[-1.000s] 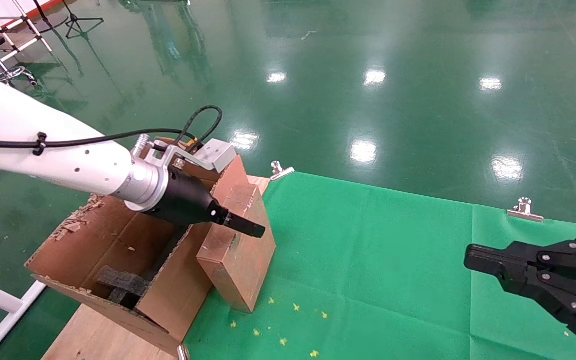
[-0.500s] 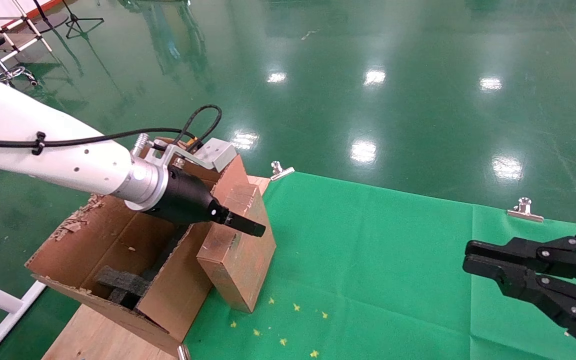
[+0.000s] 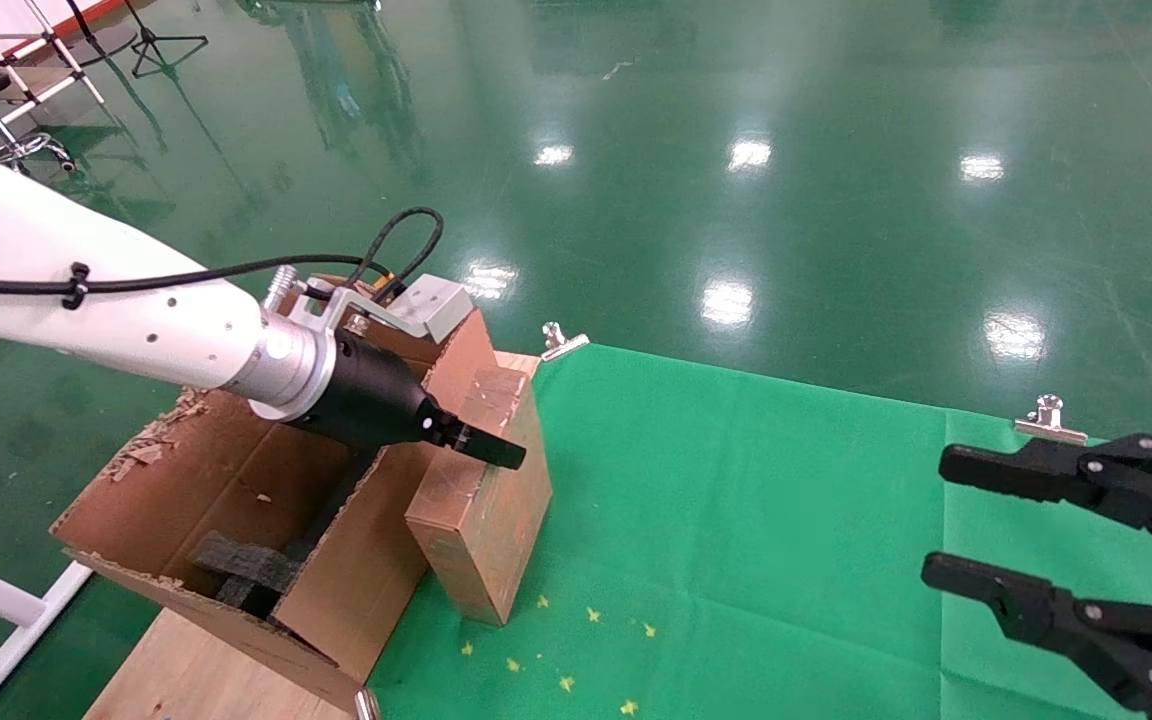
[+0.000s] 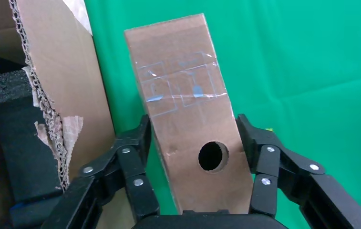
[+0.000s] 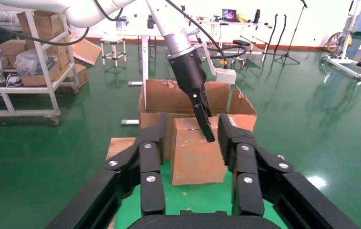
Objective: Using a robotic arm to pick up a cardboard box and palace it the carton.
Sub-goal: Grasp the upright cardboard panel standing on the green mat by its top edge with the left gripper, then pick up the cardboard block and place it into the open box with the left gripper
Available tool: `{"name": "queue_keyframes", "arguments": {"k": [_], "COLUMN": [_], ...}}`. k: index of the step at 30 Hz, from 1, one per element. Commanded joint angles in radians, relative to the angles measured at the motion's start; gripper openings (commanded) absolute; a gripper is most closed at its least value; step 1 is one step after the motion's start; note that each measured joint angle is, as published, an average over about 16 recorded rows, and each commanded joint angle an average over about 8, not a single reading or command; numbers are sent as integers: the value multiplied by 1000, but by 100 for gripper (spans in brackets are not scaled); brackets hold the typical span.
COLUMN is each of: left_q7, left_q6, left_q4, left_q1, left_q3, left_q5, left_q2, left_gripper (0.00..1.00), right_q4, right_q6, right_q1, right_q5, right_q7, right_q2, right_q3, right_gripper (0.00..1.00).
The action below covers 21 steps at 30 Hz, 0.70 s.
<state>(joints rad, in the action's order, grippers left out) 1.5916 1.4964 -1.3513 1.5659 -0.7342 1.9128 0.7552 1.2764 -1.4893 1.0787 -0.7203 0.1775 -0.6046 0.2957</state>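
The cardboard box (image 3: 481, 520) stands on end, tilted, on the green cloth, against the carton's (image 3: 226, 470) near flap. Its face with the round hole shows in the left wrist view (image 4: 183, 86). The white robotic arm (image 3: 86, 310) reaches over the carton. My left gripper (image 3: 501, 455) is closing on the box's upper part, one finger on each side (image 4: 192, 124). My right gripper (image 3: 939, 517) is open and empty at the right edge, far from the box. Through its fingers (image 5: 192, 121) I see the box (image 5: 197, 157) and the carton (image 5: 169, 95).
Black foam blocks (image 3: 246, 565) lie inside the carton. The green cloth (image 3: 736, 520) is held by metal clips (image 3: 561, 340) (image 3: 1048, 420) at its far edge. A bare wooden tabletop (image 3: 186, 670) lies under the carton. Small yellow scraps (image 3: 586, 612) lie near the box.
My right gripper has opened a little from nearly shut. The box in my left gripper has tipped slightly, its top shifting a little to the right.
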Motion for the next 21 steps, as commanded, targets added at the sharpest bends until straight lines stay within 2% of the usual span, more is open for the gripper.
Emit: {"name": "queue_keyframes", "arguments": {"k": [1, 6, 10, 15, 21], "left_q7": [0, -5, -50, -190, -374], "left_q6": [0, -1, 4, 23, 63], "left_q4": [-1, 5, 15, 23, 33], "left_q1": [0, 3, 23, 91, 228], "left_q3": [0, 1, 12, 67, 139], "left_q5": [0, -3, -37, -152, -268], "left_q2": [0, 2, -1, -42, -144], "left_gripper": [0, 0, 0, 0, 0], "right_q4": [0, 0, 0, 0, -1], "right_q6": [0, 0, 0, 0, 0], "right_q1": [0, 0, 0, 0, 0], "right_q5": [0, 0, 0, 0, 0], "right_q7": [0, 0, 0, 0, 0], "right_q2": [0, 0, 0, 0, 0], "right_q3": [0, 0, 0, 0, 1], "right_gripper": [100, 100, 100, 100, 100]}}
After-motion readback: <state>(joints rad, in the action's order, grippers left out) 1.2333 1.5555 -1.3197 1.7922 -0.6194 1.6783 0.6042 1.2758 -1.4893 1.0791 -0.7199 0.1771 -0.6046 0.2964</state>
